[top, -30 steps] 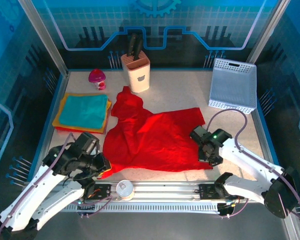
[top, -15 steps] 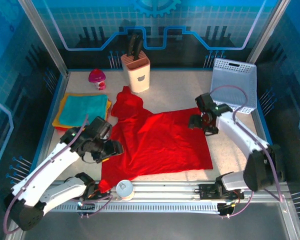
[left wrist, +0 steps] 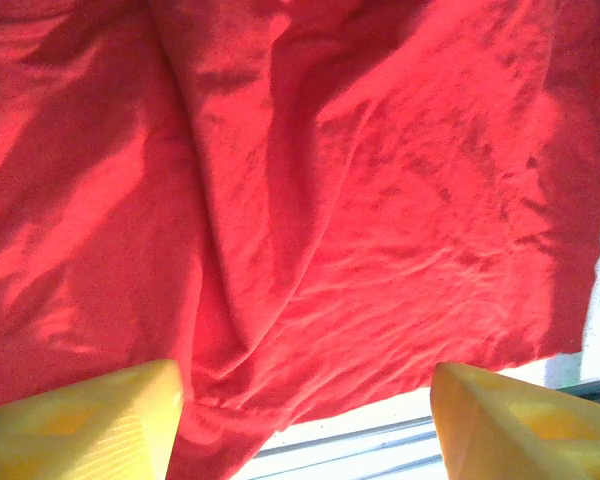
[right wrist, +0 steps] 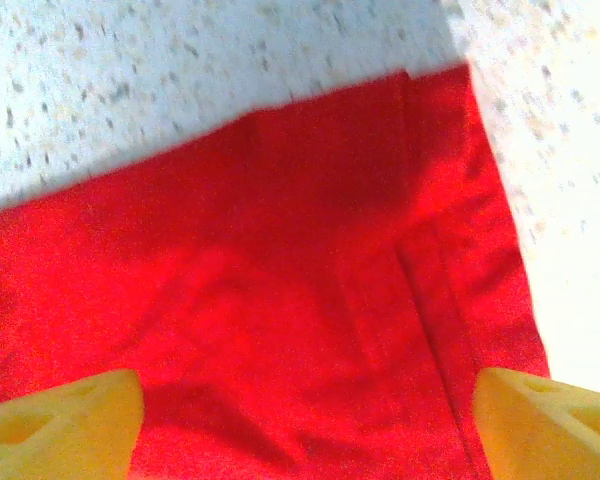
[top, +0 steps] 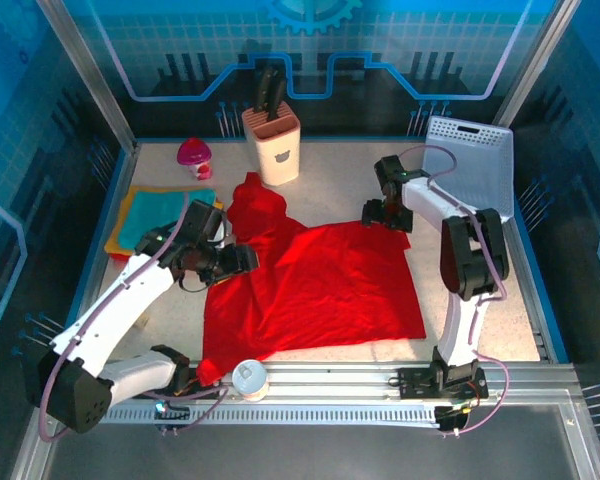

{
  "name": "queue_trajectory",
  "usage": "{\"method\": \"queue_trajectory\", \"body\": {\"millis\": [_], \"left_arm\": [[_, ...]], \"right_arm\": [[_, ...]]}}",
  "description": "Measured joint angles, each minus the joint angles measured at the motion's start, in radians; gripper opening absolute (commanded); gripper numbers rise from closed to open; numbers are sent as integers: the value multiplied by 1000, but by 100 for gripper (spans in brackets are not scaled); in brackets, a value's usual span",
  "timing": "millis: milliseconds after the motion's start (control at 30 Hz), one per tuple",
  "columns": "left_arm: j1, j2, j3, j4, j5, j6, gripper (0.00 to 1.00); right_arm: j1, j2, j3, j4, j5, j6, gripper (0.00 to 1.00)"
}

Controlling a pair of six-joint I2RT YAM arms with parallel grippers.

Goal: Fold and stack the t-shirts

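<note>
Two robot arms reach over a table where one large red t-shirt lies spread across the middle. The left gripper hangs above the shirt's left edge, its yellow fingers spread wide with nothing between them. The right gripper hovers at the shirt's far right corner, likewise spread and empty. Its wrist camera shows the hem meeting bare speckled table. Open tabletop lies right of the shirt's straight right edge. A folded stack, teal on top, sits at the left, near the shirt. A white basket stands in the far right corner.
</note>
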Motion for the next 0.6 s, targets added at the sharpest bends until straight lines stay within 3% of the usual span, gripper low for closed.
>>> {"method": "queue_trajectory", "body": {"millis": [267, 600], "left_arm": [[5, -37, -86, 21, 21, 0, 67], [5, -47, -91, 40, 21, 0, 71]], "right_arm": [[-21, 157, 164, -34, 18, -6, 74], [-32, 97, 63, -18, 60, -6, 75]]}}
